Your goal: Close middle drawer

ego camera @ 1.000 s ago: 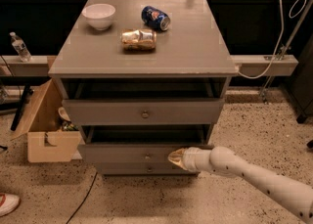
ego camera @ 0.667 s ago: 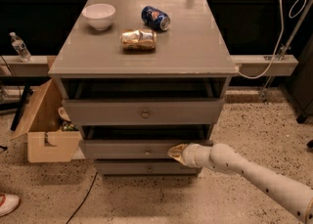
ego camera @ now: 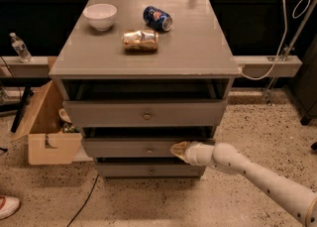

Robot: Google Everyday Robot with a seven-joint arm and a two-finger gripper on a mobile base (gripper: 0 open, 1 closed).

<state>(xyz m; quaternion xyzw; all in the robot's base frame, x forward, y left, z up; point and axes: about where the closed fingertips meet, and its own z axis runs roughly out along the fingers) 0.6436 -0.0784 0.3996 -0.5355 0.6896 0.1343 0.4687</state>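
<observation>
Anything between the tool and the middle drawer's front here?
Nothing: in the camera view the tool meets the front of the middle drawer just right of its knob, with no gap visible.

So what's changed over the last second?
The gripper, pressed to the front of the middle drawer, has pushed it farther into the cabinet; it's still slightly open. The top drawer stays pulled out, the white bowl and Pepsi can unmoved.

Enters from the near right corner as a white arm (ego camera: 257,174), stretched long and almost straight, slanting left and away. Bends slightly at a rounded wrist (ego camera: 223,156). Ends in a tan-tipped gripper (ego camera: 179,149), pointing left, held low, just right of centre.
</observation>
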